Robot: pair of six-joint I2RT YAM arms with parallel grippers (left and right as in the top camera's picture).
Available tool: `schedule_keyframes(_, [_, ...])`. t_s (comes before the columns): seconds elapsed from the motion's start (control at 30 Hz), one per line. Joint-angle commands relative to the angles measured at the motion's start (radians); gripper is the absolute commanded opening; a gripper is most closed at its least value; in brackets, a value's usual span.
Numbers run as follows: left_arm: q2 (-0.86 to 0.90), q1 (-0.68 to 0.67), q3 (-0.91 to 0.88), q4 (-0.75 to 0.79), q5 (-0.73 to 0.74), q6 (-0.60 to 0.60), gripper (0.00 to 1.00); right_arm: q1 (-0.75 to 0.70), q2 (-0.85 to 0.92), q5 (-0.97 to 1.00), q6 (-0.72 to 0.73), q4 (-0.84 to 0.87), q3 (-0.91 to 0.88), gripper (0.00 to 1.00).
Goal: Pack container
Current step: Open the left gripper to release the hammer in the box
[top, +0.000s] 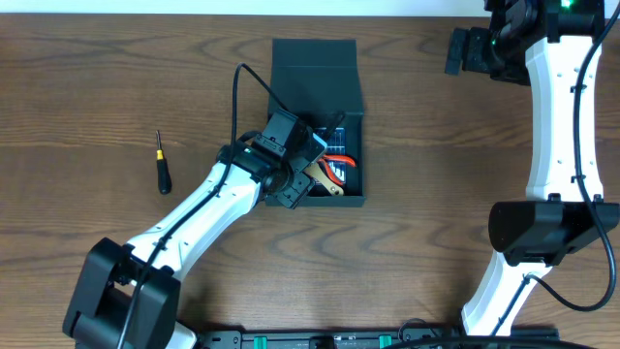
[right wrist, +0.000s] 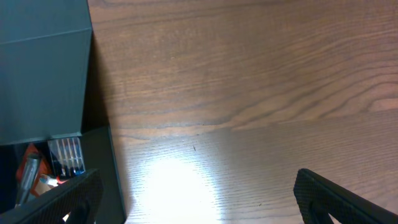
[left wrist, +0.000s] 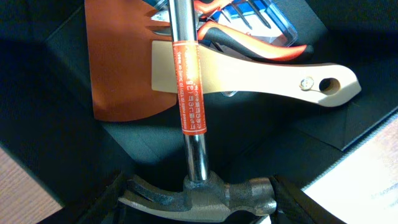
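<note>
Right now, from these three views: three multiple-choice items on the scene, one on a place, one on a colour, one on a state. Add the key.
1. Where does the screwdriver lie, relative to the container?
A. inside it
B. on the table, to its left in the overhead view
C. on its lid

2. What colour is the label on the shaft of the hammer?
A. orange
B. green
C. white

3. What is the state of the right claw?
A. shut on pliers
B. open and empty
C. shut on the lid

Key:
1 B: the overhead view shows it on bare wood, apart from the container.
2 A: the left wrist view shows an orange band round the chrome shaft.
3 B: its fingers stand wide apart over the table with nothing between them.
</note>
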Motion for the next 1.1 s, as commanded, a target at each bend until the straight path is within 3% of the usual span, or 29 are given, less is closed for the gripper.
schedule_keyframes(0.0, [0.022,0.008,0.016,-0.002,-0.012,0.014,0.56,0.005,-0.006,-0.001,-0.014,-0.001,0.019,0.99])
schedule_keyframes(0.33, [0.035,0.008,0.016,-0.002,-0.013,0.014,0.57,0.005,-0.006,-0.001,-0.014,-0.001,0.019,0.99])
schedule_keyframes(0.37, [0.035,0.008,0.016,-0.002,-0.013,0.014,0.67,0.005,-0.006,-0.001,-0.014,-0.001,0.019,0.99])
schedule_keyframes(0.4, [0.035,0.008,0.017,-0.002,-0.013,0.014,0.71,0.005,-0.006,-0.001,-0.014,-0.001,0.019,0.99])
schedule_keyframes(0.57, [0.035,0.008,0.017,-0.002,-0.013,0.014,0.80,0.005,-0.006,-0.001,-0.014,-0.001,0.019,0.99])
schedule_keyframes(0.83, [0.035,0.008,0.034,0.006,-0.013,0.013,0.80,0.005,-0.006,-0.001,-0.014,-0.001,0.019,0.99])
schedule_keyframes(1.07, [0.034,0.016,0.159,-0.019,-0.033,-0.010,0.78,0.006,-0.006,-0.001,-0.014,-0.001,0.019,0.99])
